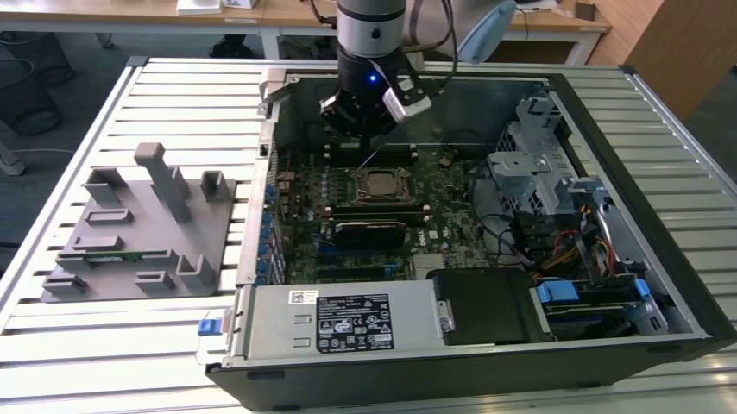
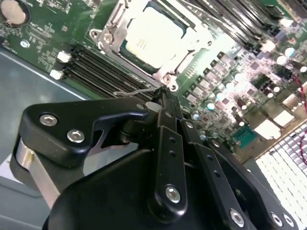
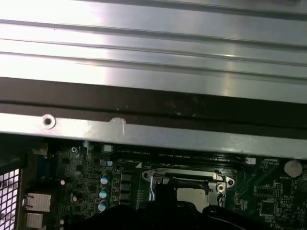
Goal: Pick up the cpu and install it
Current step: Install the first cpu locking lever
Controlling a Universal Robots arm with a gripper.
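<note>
Cpu [image 1: 379, 185] already seated in socket [image 1: 357, 197] on motherboard inside open case [image 1: 645, 285]. Gripper [image 2: 165, 91] just beside socket, fingers [image 2: 168, 112] pressed together, holding nothing. Judged: placement done, latch possibly left.

1. My work sits on a bench [image 1: 138, 345] topped with pale metal slats that run across the exterior view.
2. Past its far edge stand light wooden desks [image 1: 288, 15] on white legs.
3. The floor [image 1: 69, 86] under them is grey.
4. A dark round bin [image 1: 26, 99] stands on that floor at the exterior view's left.
5. A wooden panel [image 1: 679, 43] rises at the exterior view's upper right.
6. Even, soft light glints off the slats.
</note>
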